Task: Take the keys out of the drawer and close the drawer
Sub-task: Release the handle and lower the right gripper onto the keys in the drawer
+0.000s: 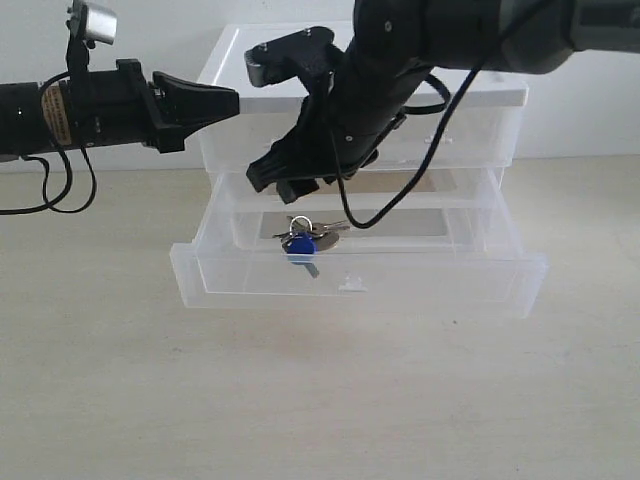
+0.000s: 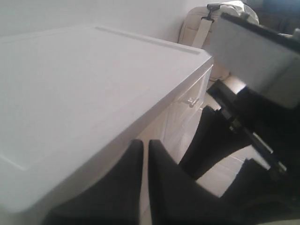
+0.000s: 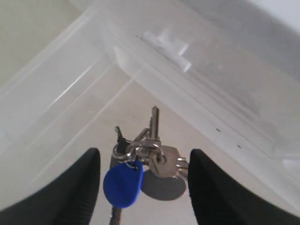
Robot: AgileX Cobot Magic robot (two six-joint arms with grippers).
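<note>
While the left gripper (image 1: 222, 100) (image 2: 141, 144) sits with its fingers pressed together at the top left corner of the drawer unit (image 1: 372, 95) (image 2: 70, 93), held in the air just clear of it, it has no job at the moment. The unit stands at the middle of the far edge of the worktop (image 1: 320, 400). Its drawer (image 1: 420, 285) (image 3: 51, 98) is pulled well out toward the near edge, which leaves its inside open from above.

The keys (image 1: 306, 240) (image 3: 149, 157) lie on the drawer floor, slightly left of its centre, with the blue tag (image 1: 299, 245) (image 3: 123, 183) toward the front wall.

Reaching across from the right, the right gripper (image 1: 290, 182) (image 3: 144, 157) hangs just above the drawer with its fingers about half open. The wrist view shows the bunch directly between the two fingertips, neither of them touching it. A straight descent and squeeze looks enough to take it.
</note>
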